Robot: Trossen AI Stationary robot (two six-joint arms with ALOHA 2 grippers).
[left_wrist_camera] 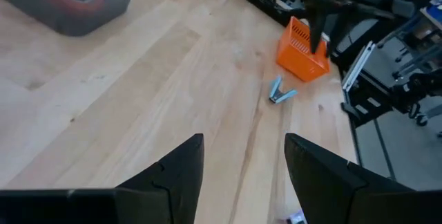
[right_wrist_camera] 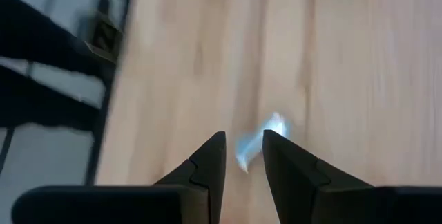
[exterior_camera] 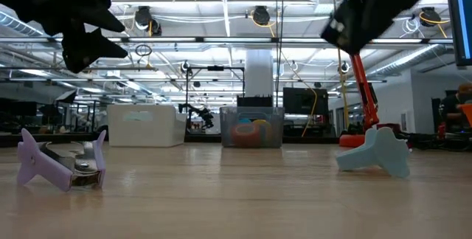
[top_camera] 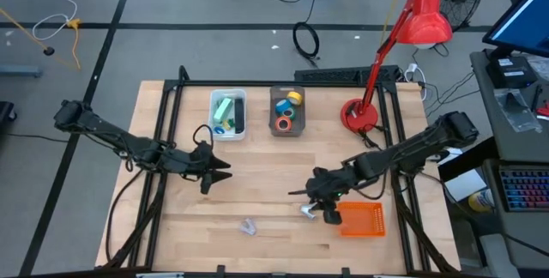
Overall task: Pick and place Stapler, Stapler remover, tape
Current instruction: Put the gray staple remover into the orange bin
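The right gripper (top_camera: 319,205) is being held low over the front right part of the wooden surface (top_camera: 266,166), just beside the orange basket (top_camera: 361,219). In the right wrist view its jaws are seen standing slightly parted, gripping nothing, with the light blue staple remover (right_wrist_camera: 257,140) lying on the wood just beyond the fingertips (right_wrist_camera: 213,144). The same remover (top_camera: 307,211) is seen in the high view resting beside the basket's left edge, and in the low view (exterior_camera: 375,153) it is standing on its spread handles at the right.

The left gripper (top_camera: 221,171) is being held above the middle left of the surface, pointing toward the centre. Its jaws are being kept half open and empty, as the left wrist view shows (left_wrist_camera: 243,162).

A second, lilac staple remover (top_camera: 248,226) is lying near the front edge, well apart from both grippers; in the low view (exterior_camera: 63,163) it is sitting at the left foreground.

At the back, a white bin and a clear grey bin are standing side by side. The left bin (top_camera: 228,113) is holding a green item and a blue piece whose kind cannot be told. The right bin (top_camera: 287,111) is holding the tape: an orange-red roll (top_camera: 284,124), a yellow roll (top_camera: 295,98) and a blue roll (top_camera: 292,112).

A red desk lamp (top_camera: 360,113) is standing at the back right corner.
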